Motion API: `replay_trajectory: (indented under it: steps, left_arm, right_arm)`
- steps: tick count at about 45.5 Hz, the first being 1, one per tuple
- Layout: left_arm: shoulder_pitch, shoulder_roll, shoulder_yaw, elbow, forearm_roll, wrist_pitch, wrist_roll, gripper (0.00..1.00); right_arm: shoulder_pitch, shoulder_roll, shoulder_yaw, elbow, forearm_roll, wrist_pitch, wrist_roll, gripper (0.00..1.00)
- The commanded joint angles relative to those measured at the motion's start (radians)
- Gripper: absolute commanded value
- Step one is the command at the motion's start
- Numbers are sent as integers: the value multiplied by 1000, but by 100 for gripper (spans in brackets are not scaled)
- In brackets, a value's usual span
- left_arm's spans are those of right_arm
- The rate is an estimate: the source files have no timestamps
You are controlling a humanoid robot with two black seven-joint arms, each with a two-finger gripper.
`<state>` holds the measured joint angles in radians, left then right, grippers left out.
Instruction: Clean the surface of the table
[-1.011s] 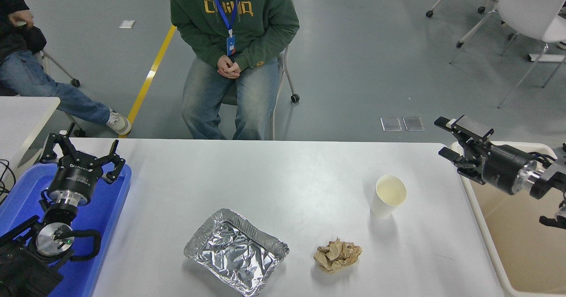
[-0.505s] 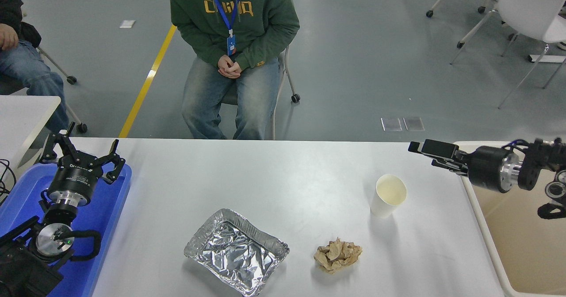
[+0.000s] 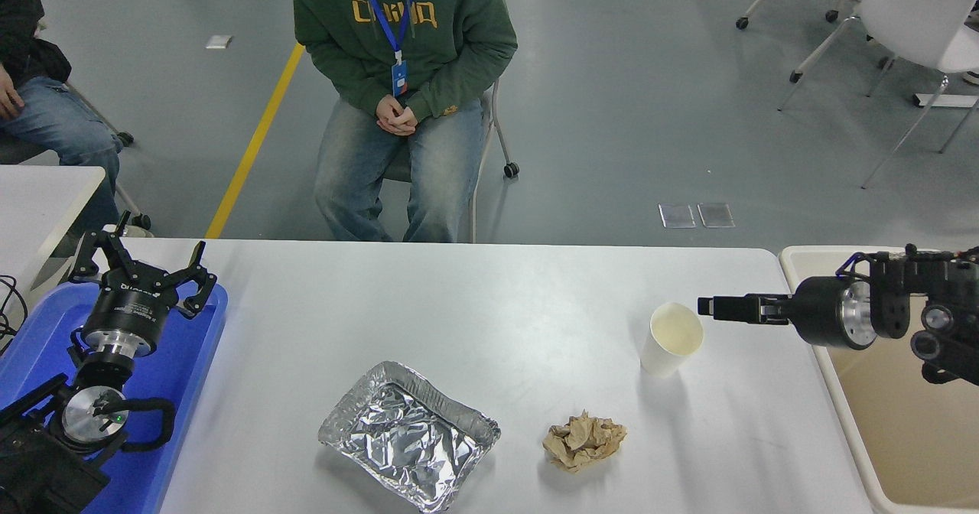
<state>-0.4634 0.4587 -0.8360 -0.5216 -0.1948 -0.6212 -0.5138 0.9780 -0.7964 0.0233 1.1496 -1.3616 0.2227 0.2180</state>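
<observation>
A: Where does the table [image 3: 489, 292] sit, and what is on it?

B: It fills the middle of the view, the widest thing there. Going down in size: a foil tray [image 3: 408, 435] at six o'clock, a paper cup [image 3: 670, 339] toward three o'clock, and a crumpled brown paper wad [image 3: 583, 441] between five and six. A blue tray [image 3: 183, 376] lies off the nine o'clock edge, a beige bin [image 3: 902, 422] off the three o'clock edge.

A: How would it handle?

B: The top looks hard, smooth and fixed, so I judge nothing on it needs force. The litter is all light. The cup is thin and would crush or tip; best taken around its wall. The foil dents easily; grip its rim. The wad is soft and can be pinched anywhere.

A: The grippers?

B: The left gripper [image 3: 145, 269] is parked over the blue tray at nine o'clock, fingers spread, holding nothing. The right gripper [image 3: 707, 307] is seen edge-on; I cannot tell how far apart its fingers are. It holds nothing.

A: What differs from half a second ago?

B: The right gripper was higher, near the far edge at two o'clock. Now it is lower and slants downward, its tip just beside the cup's rim on the three o'clock side. The litter has not moved.
</observation>
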Motion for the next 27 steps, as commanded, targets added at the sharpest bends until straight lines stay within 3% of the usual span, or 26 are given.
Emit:
replay_trajectory:
  steps: [1,27]
  left_arm:
    - [2,0,0,0,0,0,0,100]
    - [0,0,0,0,0,0,0,100]
  right_arm:
    - [24,89,-56,-90,-39,-2,-11,100]
    - [73,206,-134,-160,-28,0,-6,99]
